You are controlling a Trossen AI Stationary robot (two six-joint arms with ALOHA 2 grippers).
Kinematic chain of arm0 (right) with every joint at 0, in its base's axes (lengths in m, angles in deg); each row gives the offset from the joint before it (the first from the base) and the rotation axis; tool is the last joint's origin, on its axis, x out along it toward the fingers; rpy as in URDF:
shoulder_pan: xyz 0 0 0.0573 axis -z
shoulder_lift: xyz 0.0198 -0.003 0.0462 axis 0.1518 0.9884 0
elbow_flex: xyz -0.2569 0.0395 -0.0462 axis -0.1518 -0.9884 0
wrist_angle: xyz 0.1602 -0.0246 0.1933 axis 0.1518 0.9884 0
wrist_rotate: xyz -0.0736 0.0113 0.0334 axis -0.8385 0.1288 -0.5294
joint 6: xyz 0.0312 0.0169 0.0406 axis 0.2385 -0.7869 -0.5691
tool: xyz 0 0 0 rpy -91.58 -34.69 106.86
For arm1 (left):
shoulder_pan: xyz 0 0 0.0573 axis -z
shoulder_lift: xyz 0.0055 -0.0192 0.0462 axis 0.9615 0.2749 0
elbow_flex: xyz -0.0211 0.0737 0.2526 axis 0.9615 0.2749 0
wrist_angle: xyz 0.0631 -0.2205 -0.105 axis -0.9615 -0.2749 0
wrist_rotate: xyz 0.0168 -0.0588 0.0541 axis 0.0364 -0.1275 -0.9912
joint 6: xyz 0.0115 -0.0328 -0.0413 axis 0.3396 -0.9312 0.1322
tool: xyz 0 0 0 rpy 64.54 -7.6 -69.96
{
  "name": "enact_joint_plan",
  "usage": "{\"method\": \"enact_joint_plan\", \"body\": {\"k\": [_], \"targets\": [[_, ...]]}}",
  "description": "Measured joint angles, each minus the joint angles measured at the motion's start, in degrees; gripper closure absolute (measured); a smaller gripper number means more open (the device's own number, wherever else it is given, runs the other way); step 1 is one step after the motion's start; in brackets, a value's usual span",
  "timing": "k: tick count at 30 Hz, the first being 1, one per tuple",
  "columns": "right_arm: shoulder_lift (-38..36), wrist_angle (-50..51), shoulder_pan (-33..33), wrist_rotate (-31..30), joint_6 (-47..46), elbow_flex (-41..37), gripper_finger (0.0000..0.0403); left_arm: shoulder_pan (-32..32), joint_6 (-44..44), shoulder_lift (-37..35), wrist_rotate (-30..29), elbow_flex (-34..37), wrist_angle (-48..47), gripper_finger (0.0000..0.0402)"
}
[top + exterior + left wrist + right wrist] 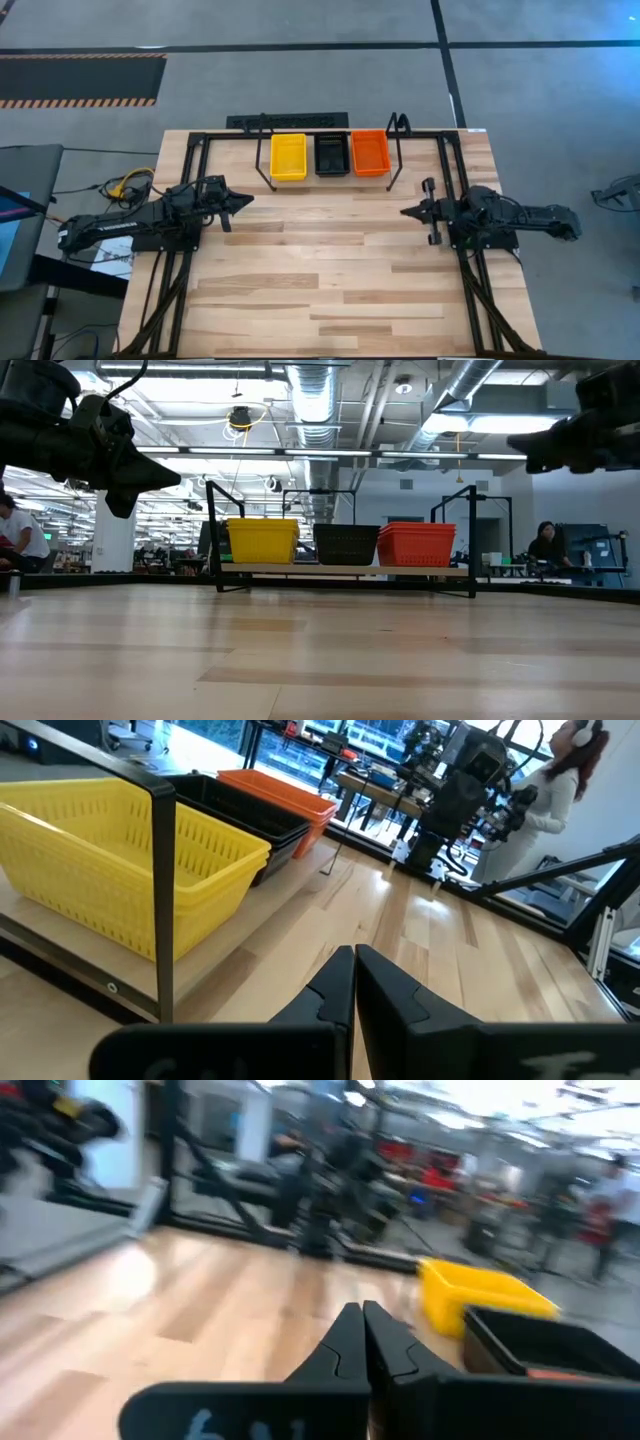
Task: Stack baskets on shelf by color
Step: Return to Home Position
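The shelf [330,181] stands near the table's far edge, a light board on black wire hoops. On it sit three stacks of baskets side by side: yellow [288,157] at the left, black [331,154] in the middle, red-orange [369,152] at the right; in the low view they are yellow [263,540], black [346,544], red-orange [417,544]. My left gripper [248,199] hovers shut at the table's left side, pointing right. My right gripper [406,211] hovers shut at the right side, pointing left. Both hold nothing.
The wooden tabletop [330,280] spreads bare between the arms and toward the near edge. Black frame bars [190,150] run along the table's sides and far edge. People sit at desks in the room beyond.
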Motion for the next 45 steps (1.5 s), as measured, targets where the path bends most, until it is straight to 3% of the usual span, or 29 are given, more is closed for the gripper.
{"method": "enact_joint_plan", "body": {"k": [5,13,24,45], "targets": [[0.0,1.5,0.0,-8.4,2.7,0.0,0.0403,0.0,0.0,0.0,0.0,0.0,0.1,0.0401],[0.0,1.9,-1.7,-8.2,2.0,0.0,0.0398,0.0,0.0,0.0,0.0,0.0,0.0,0.0401],[0.0,2.0,-4.2,-8.2,-11.1,-0.1,0.0361,0.0,0.0,0.0,0.0,0.0,0.0,0.0401],[0.0,2.1,-4.3,-8.2,-11.5,-0.2,0.0360,0.0,0.0,0.0,0.0,0.0,0.0,0.0401]]}}
